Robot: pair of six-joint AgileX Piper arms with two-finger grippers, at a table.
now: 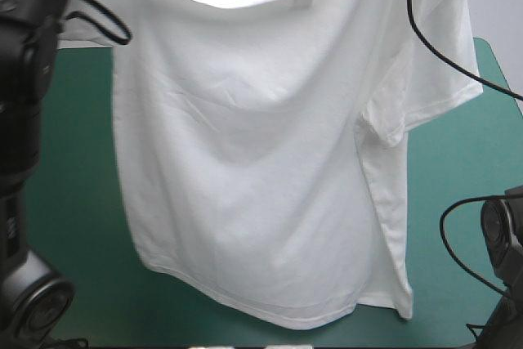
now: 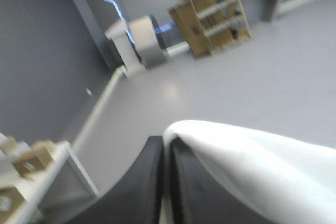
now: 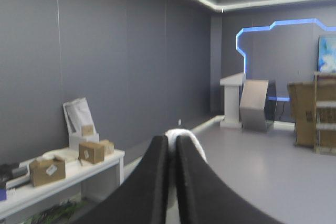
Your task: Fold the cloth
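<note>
The white T-shirt [image 1: 261,153] hangs full length in front of the table, held up by its top edge, its hem low over the near side of the teal-green cover [image 1: 78,202]. One short sleeve [image 1: 433,79] droops on the right. My left gripper [image 2: 167,145] is raised and shut on the T-shirt, white cloth [image 2: 252,166] spilling past one finger. My right gripper [image 3: 172,142] is also raised and shut on the T-shirt, a small fold of white [image 3: 181,137] showing at its fingertips. Neither pair of fingers shows in the high view.
Teal-green cover shows to the left and right of the hanging shirt [image 1: 474,161] and along the near edge [image 1: 122,308]. Both wrist views look into the room.
</note>
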